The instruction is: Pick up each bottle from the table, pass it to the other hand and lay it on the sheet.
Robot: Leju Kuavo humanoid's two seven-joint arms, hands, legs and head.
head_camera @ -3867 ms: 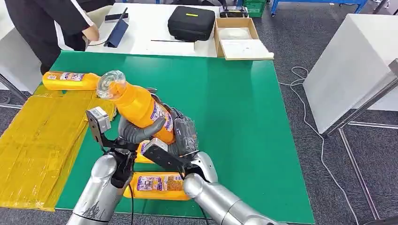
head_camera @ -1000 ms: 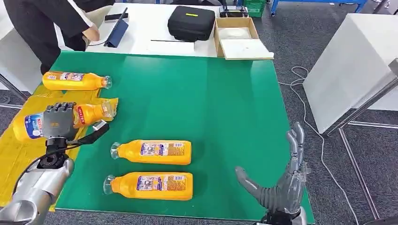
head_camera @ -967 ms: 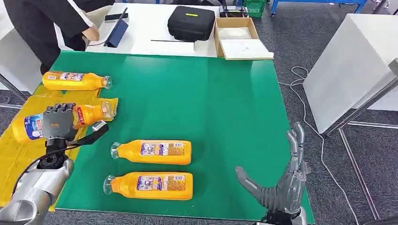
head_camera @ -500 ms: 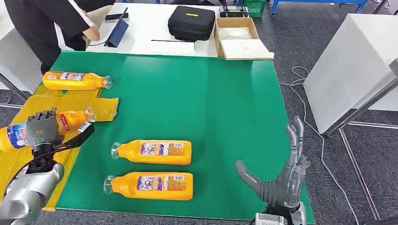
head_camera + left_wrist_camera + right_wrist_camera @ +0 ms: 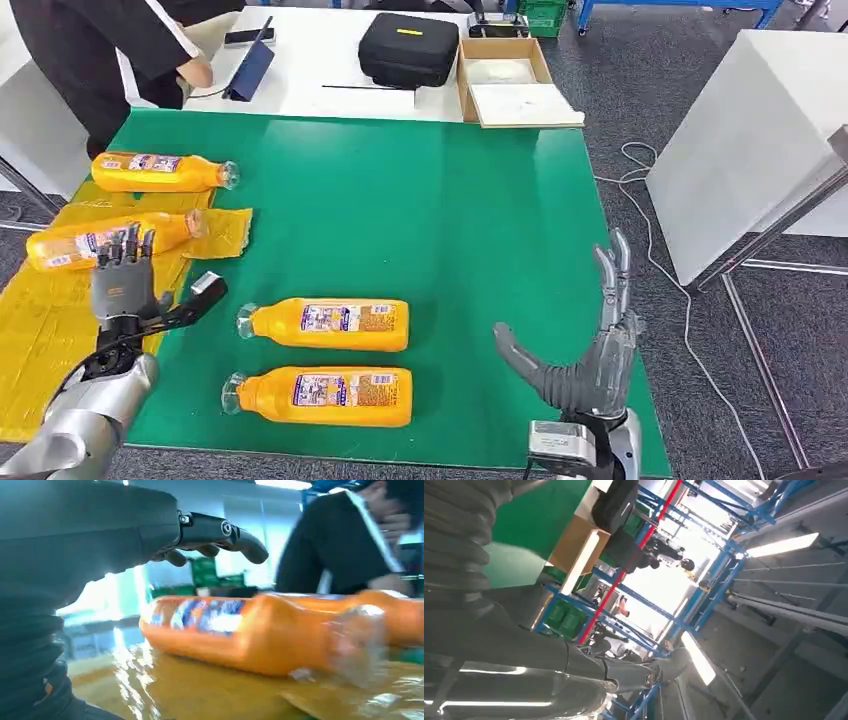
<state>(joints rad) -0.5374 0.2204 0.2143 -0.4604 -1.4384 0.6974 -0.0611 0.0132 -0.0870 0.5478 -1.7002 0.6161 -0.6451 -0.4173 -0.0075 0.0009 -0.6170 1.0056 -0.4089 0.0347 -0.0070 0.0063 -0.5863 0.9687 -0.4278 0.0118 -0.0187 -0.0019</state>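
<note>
While both the left hand and right hand hover spread and empty, two orange bottles lie on the yellow sheet and two more wait on the green surface, looking rigid, smooth, likely slippery and best gripped mid-body at the label.

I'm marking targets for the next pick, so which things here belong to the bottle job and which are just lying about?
Job:
two bottles on the green table
two bottles on the yellow sheet
yellow sheet
left robot hand, right robot hand, both open

Lying about:
black case
cardboard box
tablet
person
</note>
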